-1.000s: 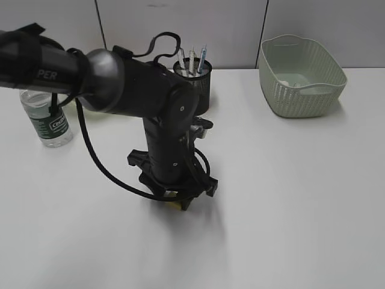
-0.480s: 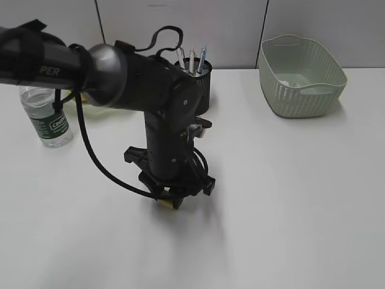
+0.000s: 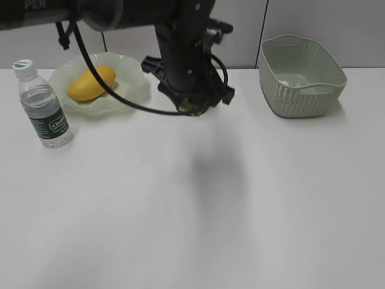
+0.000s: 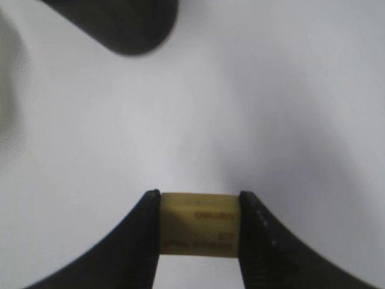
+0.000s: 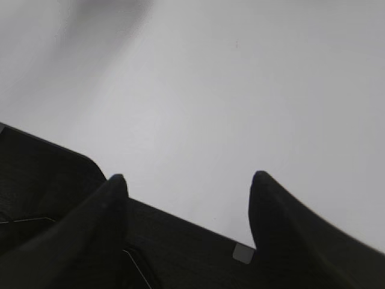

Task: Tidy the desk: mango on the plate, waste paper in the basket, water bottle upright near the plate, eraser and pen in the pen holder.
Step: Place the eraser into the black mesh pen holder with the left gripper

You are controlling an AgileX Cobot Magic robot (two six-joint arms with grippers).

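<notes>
1. Yellow eraser (image 4: 199,232) sits clamped between the left gripper (image 3: 194,107) fingers, raised above the desk (image 3: 192,205).
2. Right gripper (image 5: 187,180) hangs with its jaws spread apart, holding nothing.
3. Mango (image 3: 91,82) lies on the plate (image 3: 135,90); the bottle (image 3: 43,111) stands upright just beside it.
4. Basket (image 3: 302,75) sits at the far right.

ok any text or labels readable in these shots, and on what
"PER": white letters on the left arm, cut off at the frame top.
Water bottle label: white lettering, too small to read.
Eraser held in the left end effector: dark print, too blurred to read.
Nothing else carries text.
</notes>
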